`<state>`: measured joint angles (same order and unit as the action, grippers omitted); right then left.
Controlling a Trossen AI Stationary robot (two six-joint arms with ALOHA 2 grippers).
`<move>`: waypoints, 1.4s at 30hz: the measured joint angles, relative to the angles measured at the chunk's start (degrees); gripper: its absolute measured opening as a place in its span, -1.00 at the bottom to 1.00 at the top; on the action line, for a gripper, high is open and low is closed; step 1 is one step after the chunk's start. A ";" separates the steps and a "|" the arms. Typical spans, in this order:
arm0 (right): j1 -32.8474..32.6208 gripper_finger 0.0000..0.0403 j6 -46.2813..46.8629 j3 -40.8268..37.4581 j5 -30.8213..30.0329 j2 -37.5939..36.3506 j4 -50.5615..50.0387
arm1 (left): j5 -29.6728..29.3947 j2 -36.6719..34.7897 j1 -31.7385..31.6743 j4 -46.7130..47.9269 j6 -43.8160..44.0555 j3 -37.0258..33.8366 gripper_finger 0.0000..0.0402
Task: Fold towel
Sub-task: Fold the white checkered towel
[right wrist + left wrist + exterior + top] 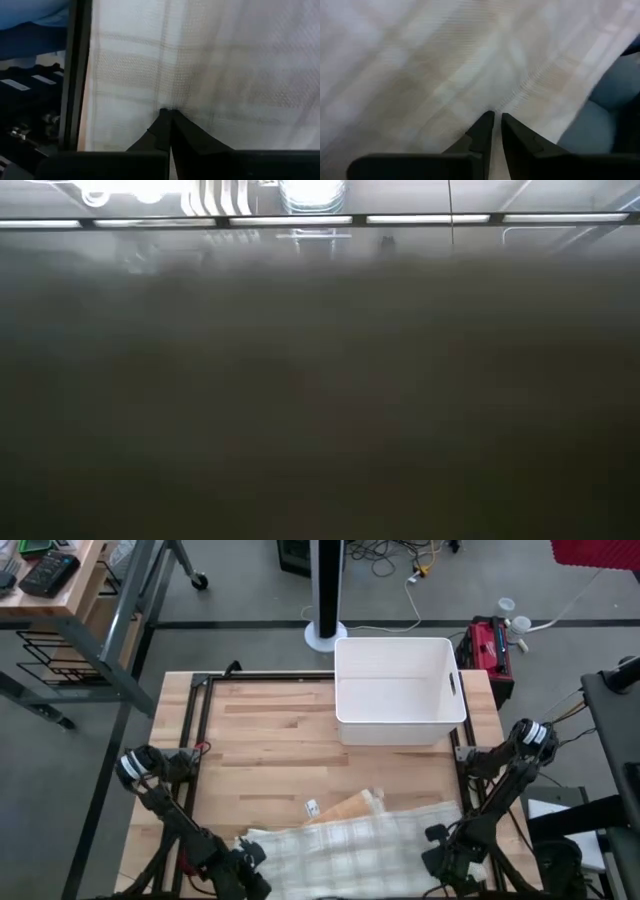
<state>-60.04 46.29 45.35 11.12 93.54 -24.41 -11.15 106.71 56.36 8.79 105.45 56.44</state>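
A cream towel with a faint check (350,845) lies spread flat on the wooden table near its near edge. My left gripper (248,862) is down on the towel's left end, and in the left wrist view (497,116) its fingers are closed to a narrow slit on the cloth. My right gripper (447,850) is down on the towel's right end, close to its side edge, with its fingers shut on the cloth (167,112). The low view shows a dark blur below ceiling lights. My left gripper comes from above, slanting down, and pinches a small pucker of the towel (507,97) between its fingertips; creases run out from the tips. The cloth around it lies on the table. One layer or several, I cannot tell. My right gripper comes steeply from above and pinches a small gather of the towel (165,102) between its shut fingertips, a little in from the towel's side edge (92,75). The rest of the cloth lies flat on the table.
A white plastic bin (398,690) stands at the table's far edge, right of the middle. A tan piece (350,805) and a small white tag (312,807) lie by the towel's far edge. Black frame rails (195,740) run along the table's sides. Bare wood lies between towel and bin.
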 joint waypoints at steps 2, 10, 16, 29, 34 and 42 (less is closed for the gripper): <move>0.07 -0.99 -0.54 0.45 -0.31 -0.19 -0.97 | -0.01 -0.73 0.98 2.23 2.34 0.01 -0.82; 0.99 -0.99 -0.77 -0.12 -2.87 -6.60 -10.11 | -1.41 -1.95 1.72 6.73 3.52 -0.10 -0.82; 1.06 -0.99 -1.51 -0.03 -12.86 -14.75 -16.38 | -1.81 -2.56 1.65 14.71 7.45 0.10 -0.82; 1.19 -0.91 -3.73 0.01 -24.38 -20.14 -17.23 | -6.28 -7.02 1.61 41.62 10.00 10.04 -0.82; 0.49 -0.70 -3.51 0.01 -21.20 -18.54 -16.83 | -16.24 -6.71 0.65 46.39 2.93 20.93 -0.82; -3.62 -0.35 -6.43 0.12 -16.43 -16.73 -12.57 | -25.56 -0.15 -7.28 45.91 -20.73 38.67 -0.82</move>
<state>-63.65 39.86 45.47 -5.32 76.82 -36.99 -36.71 106.56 49.08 54.71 84.72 95.11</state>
